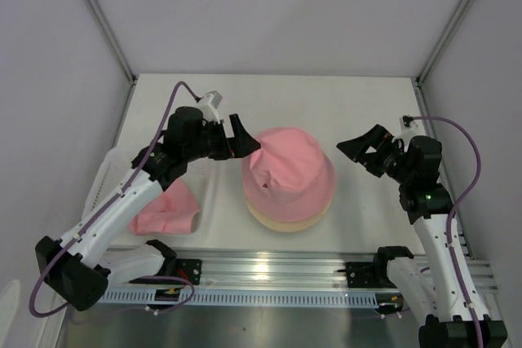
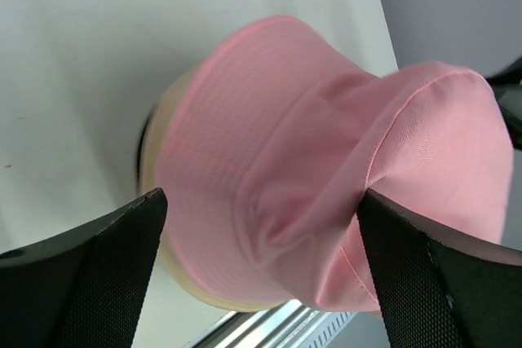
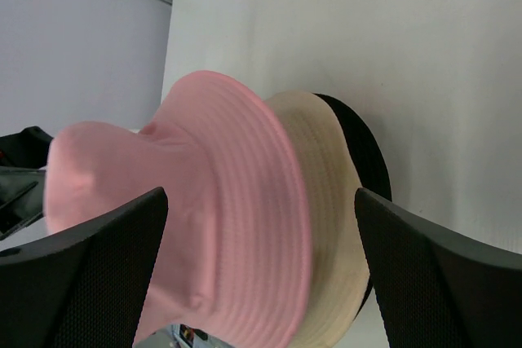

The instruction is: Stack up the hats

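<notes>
A pink hat (image 1: 287,170) sits on top of a stack at the table's middle, with a beige hat's brim (image 1: 281,219) showing under it. In the right wrist view the pink hat (image 3: 204,201) covers the beige hat (image 3: 326,201), and a black hat (image 3: 367,152) lies beneath both. My left gripper (image 1: 245,140) is open at the pink crown's upper left. In its wrist view (image 2: 261,226) the dented crown (image 2: 326,169) lies between the fingers, and one finger (image 2: 440,283) touches the fabric. My right gripper (image 1: 352,151) is open and empty, just right of the stack. A second pink hat (image 1: 167,209) lies crumpled at the left.
A white plastic basket (image 1: 104,175) stands at the left edge, with the second pink hat inside it. A metal rail (image 1: 269,270) with the arm bases runs along the near edge. Grey walls close in the table on the left, back and right.
</notes>
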`<action>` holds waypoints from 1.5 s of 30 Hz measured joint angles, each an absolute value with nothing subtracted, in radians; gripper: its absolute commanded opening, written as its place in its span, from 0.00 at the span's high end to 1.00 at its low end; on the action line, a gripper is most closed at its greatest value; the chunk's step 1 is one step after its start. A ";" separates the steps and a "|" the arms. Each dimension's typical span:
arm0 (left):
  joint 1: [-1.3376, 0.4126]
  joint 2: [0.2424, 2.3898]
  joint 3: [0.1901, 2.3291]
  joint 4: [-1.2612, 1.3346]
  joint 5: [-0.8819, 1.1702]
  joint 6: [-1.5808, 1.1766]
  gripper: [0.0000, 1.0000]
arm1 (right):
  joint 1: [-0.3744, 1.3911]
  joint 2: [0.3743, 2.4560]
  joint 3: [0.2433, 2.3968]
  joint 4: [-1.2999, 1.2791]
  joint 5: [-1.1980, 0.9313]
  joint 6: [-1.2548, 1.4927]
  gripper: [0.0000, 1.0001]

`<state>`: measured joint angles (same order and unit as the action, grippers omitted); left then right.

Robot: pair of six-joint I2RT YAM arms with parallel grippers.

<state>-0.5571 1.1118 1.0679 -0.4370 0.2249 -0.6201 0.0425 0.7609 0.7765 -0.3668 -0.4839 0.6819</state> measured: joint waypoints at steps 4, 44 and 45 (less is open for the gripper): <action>-0.417 1.045 0.995 -0.443 0.223 -0.667 0.04 | 0.043 0.806 0.691 -0.285 -0.480 0.754 0.00; -0.374 1.031 0.672 -0.139 0.345 -0.944 0.15 | 0.204 0.797 0.481 -0.026 -0.479 1.106 1.00; -0.374 1.046 0.672 -0.135 0.348 -0.950 0.16 | 0.204 0.808 0.481 -0.024 -0.479 1.098 1.00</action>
<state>-0.3744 1.0462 0.6724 -0.1352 0.3477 -0.9501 0.2043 0.8082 0.4808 -0.0242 -0.4789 1.0985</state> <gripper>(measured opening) 0.860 0.013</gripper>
